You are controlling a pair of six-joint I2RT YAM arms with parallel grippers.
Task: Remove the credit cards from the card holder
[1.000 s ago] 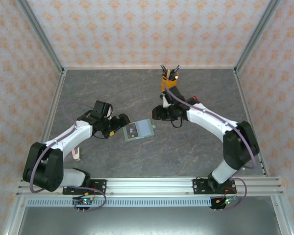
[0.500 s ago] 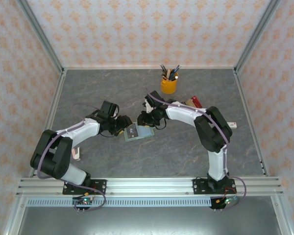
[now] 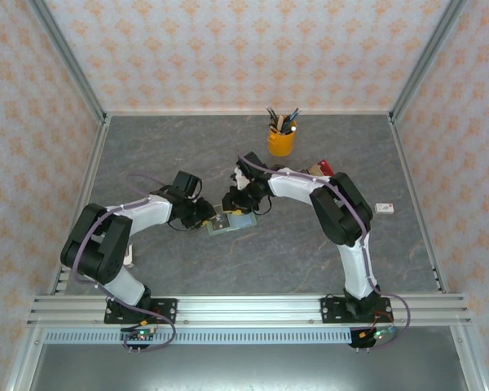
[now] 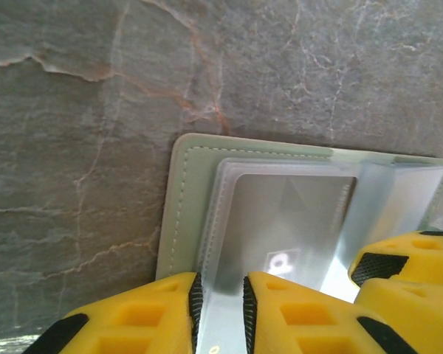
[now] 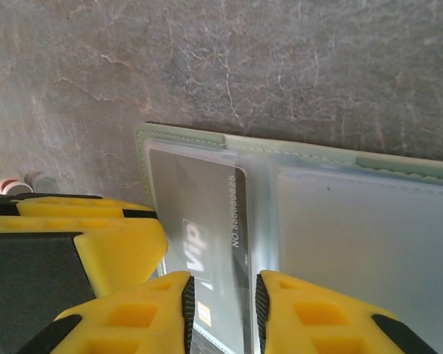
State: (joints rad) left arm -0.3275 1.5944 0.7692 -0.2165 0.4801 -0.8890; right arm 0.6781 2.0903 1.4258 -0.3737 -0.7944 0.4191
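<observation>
1. Wallet [image 3: 243, 221]: lies open and flat at the middle of the tabletop
2. Left gripper [image 3: 209, 213]: at the wallet's left edge, jaws closing on its clear sleeve [image 4: 220, 236]
3. Right gripper [image 3: 234, 204]: at the wallet's far edge, jaws partly open over a dark card [image 5: 196, 214] seated in its pocket
4. Pen cup [image 3: 280, 143]: upright near the far edge

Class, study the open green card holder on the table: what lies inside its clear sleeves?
Inside the card holder, a dark grey card printed with VIP and a number sits under clear plastic. The neighbouring sleeve looks pale and blank. Any cards stacked underneath are covered.
</observation>
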